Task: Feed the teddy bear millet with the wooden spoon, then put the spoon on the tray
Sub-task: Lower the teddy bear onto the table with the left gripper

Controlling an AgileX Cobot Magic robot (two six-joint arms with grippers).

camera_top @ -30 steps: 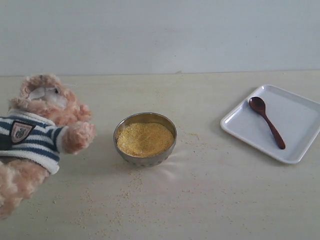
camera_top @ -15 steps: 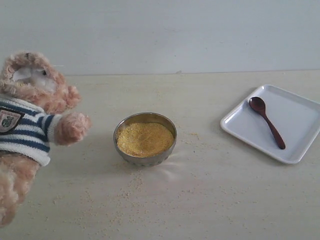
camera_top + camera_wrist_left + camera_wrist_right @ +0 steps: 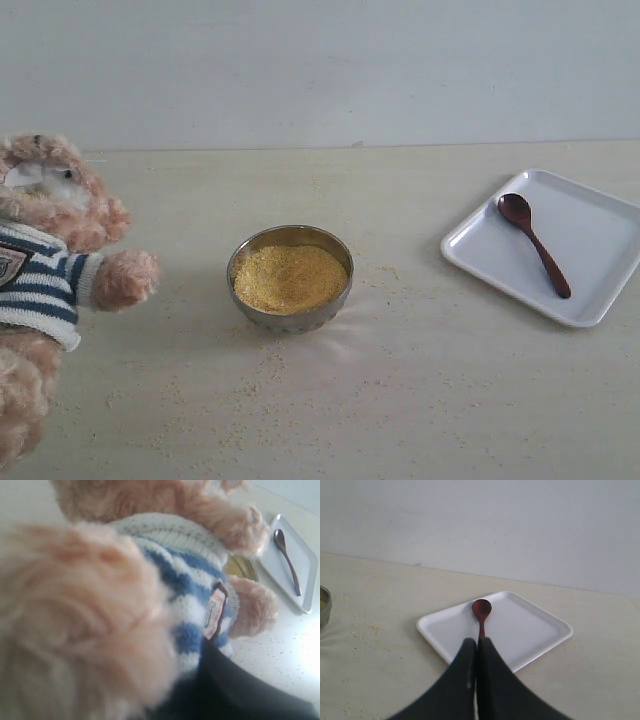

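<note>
We are looking at a pale table [image 3: 450, 410] carrying a steel bowl [image 3: 290, 320], a white tray [image 3: 592, 238] and loose millet grains [image 3: 255, 380].

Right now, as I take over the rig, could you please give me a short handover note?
The left gripper appears shut on the teddy bear, at the exterior view's left.
The right gripper is shut, empty, short of the tray, facing it.
The wooden spoon lies in the tray; the millet is in the bowl, grains scattered around.
Done: spoon placed; feeding cannot be confirmed.
Left: probably only releasing the bear.
</note>
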